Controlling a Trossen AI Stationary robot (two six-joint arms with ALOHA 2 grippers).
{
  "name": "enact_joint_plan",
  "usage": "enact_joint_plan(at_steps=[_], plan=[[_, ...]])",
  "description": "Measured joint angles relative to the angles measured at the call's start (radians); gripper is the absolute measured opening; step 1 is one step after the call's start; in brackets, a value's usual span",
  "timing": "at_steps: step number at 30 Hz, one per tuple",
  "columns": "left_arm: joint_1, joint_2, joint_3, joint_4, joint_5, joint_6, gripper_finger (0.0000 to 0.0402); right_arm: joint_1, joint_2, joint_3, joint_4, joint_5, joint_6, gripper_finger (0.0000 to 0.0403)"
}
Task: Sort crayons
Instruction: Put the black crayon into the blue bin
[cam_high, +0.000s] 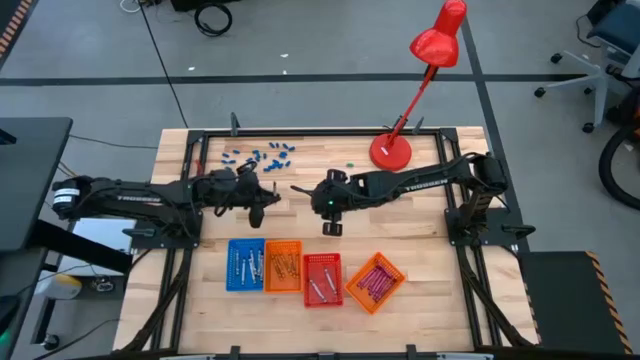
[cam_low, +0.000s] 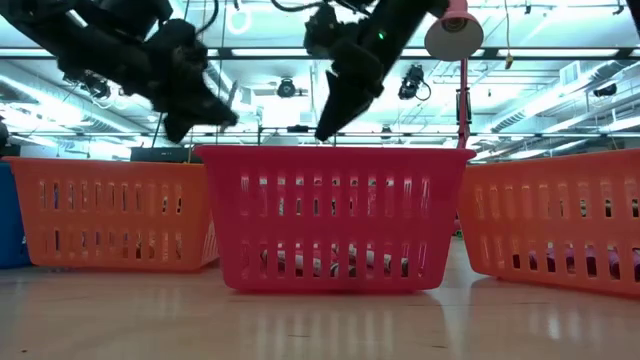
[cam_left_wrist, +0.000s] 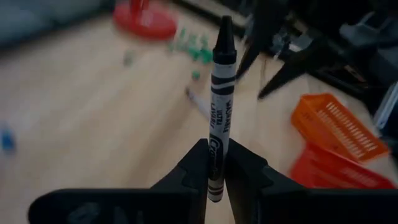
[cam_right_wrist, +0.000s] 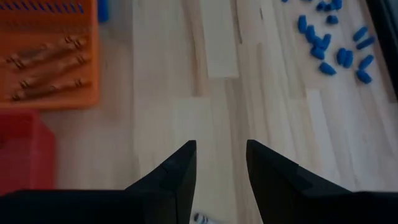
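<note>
My left gripper (cam_left_wrist: 216, 171) is shut on a grey crayon (cam_left_wrist: 222, 93) with a dark tip. It hovers over the table's middle (cam_high: 268, 195), behind the trays. My right gripper (cam_right_wrist: 221, 168) stands open just to its right (cam_high: 305, 190), slanting down toward the table, with nothing between its fingers. Another crayon (cam_left_wrist: 199, 102) lies on the bare wood below; its end shows under the right fingers (cam_right_wrist: 202, 218). Crayons lie sorted in the blue tray (cam_high: 245, 265), the orange tray (cam_high: 282, 266), the red tray (cam_high: 321, 278) and the tilted orange tray (cam_high: 375, 282). My left gripper pinches the grey crayon near its blunt end (cam_left_wrist: 216, 163) between its two fingers. The crayon stands up crosswise to the fingers, its dark tip (cam_left_wrist: 224, 31) pointing away from the gripper. It is lifted clear of the table.
A red desk lamp stands on its base (cam_high: 390, 150) at the back right, its head (cam_high: 440, 35) beyond the table. Stubby blue bits (cam_high: 262, 155) lie scattered at the far edge, green bits (cam_left_wrist: 193, 43) near the lamp. Bare wood lies between the arms and the trays.
</note>
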Motion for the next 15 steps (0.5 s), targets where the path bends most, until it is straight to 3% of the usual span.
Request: enact_joint_plan(at_steps=[6,9,12,15], plan=[[-0.013,-0.072,-0.001,-0.216,0.197,-0.384,0.005,0.013,-0.049,-0.136,0.048,0.179,0.029,0.0144],[-0.079,-0.083,0.0,-0.247,0.259,-0.529,0.005,0.03,-0.085,-0.225,0.086,0.276,0.056,0.0144],[-0.198,-0.092,0.007,-0.246,0.225,-0.637,0.005,0.046,-0.125,-0.33,0.182,0.302,0.064,0.0144],[-0.316,-0.098,0.043,-0.272,0.081,-0.729,0.005,0.064,-0.164,-0.427,0.297,0.287,0.071,0.0144]])
